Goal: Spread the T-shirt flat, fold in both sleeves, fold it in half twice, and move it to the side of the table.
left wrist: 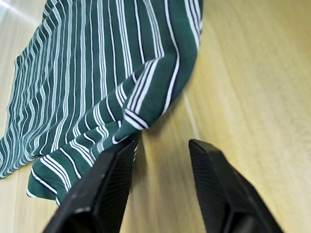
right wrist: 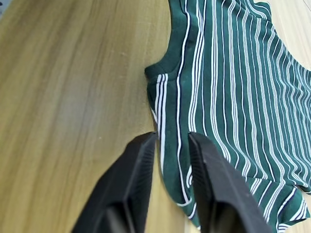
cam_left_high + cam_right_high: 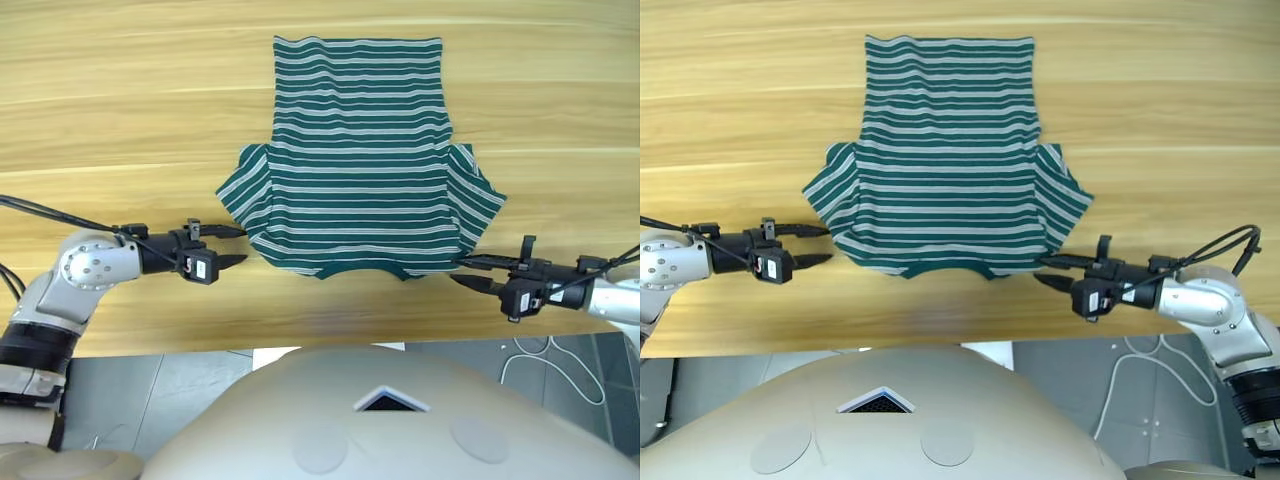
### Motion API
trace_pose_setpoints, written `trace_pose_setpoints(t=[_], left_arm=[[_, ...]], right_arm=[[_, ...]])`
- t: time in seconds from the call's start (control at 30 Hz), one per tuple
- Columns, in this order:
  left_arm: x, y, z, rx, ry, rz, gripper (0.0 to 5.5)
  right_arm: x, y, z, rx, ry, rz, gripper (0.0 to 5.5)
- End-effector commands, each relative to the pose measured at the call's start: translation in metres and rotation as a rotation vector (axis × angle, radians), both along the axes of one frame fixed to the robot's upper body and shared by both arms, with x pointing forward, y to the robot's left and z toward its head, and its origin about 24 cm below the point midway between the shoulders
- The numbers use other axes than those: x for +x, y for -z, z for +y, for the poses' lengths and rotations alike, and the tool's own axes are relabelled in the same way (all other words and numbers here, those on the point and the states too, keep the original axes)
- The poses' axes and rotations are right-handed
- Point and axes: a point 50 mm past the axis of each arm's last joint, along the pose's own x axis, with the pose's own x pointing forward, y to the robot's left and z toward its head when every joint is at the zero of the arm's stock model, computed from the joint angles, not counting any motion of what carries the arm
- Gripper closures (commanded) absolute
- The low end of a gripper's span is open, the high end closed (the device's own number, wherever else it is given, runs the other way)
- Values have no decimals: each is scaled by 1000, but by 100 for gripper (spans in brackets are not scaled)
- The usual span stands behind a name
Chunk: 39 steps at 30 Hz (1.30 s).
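A green T-shirt with white stripes (image 3: 358, 150) lies on the wooden table (image 3: 120, 100), collar toward the near edge and hem at the far side. Both sleeves lie out to the sides of the body. My left gripper (image 3: 240, 245) is open at the shirt's near-left shoulder corner; in the left wrist view its fingers (image 1: 109, 179) frame that folded corner (image 1: 141, 111) just ahead of the tips. My right gripper (image 3: 456, 270) is at the near-right shoulder. In the right wrist view its fingers (image 2: 204, 165) stand narrowly open with the shirt's edge (image 2: 167, 111) between them.
The table's near edge (image 3: 300, 338) runs just below both grippers. Bare wood stretches left, right and beyond the shirt. A white cable (image 3: 545, 360) lies on the grey floor at the lower right.
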Motion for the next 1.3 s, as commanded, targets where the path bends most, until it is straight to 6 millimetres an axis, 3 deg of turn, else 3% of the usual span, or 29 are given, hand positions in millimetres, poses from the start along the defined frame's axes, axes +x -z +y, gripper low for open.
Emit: trace_pose_setpoints(t=[0.03, 0.2, 0.37, 0.43, 0.57, 0.73, 0.97, 1.3], left_arm=[[-3, -12, 2, -68, 6, 20, 275], [-2, -47, 4, -291, 31, -10, 202], [25, -69, 17, -457, -73, -101, 151], [37, -62, 22, -399, -135, -145, 151], [59, -26, 36, -45, -256, -199, 151], [43, -2, 26, 66, -159, -120, 129], [41, 0, 27, 179, -108, -126, 129], [46, 5, 9, 252, -29, -219, 290]], right_arm=[[-1, -12, -1, 25, -11, -23, 359], [11, -35, -5, 112, 60, -153, 279], [45, -27, -14, 49, 250, -262, 199], [51, -22, -16, 18, 283, -274, 163], [54, -17, -15, 3, 296, -283, 101], [49, -15, -11, 19, 268, -265, 17], [46, -14, -7, 35, 255, -256, 13], [41, -11, -2, 47, 234, -237, 10]])
